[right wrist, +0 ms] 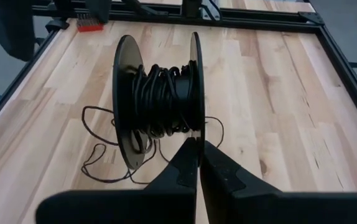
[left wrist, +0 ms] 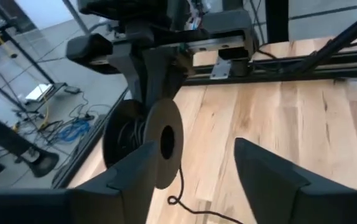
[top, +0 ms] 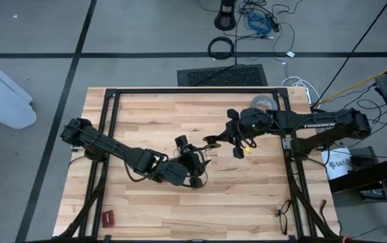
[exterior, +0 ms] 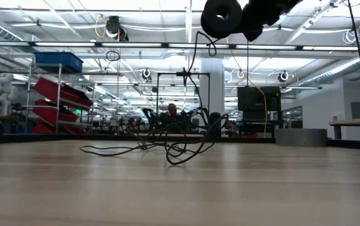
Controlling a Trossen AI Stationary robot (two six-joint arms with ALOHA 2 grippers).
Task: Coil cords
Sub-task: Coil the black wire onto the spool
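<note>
From both wrist views we see the thin black cord (right wrist: 160,102) wound on the black two-disc spool (right wrist: 194,74), whose rim the right gripper (right wrist: 198,146) pinches; the left gripper (left wrist: 191,168) is open.

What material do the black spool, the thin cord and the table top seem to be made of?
Black round spool: likely plastic, with smooth, slightly glossy flanges. Thin black cord: flexible, probably rubber-coated wire, lying in loose loops. Pale table top: wood, with visible plank seams and grain.
</note>
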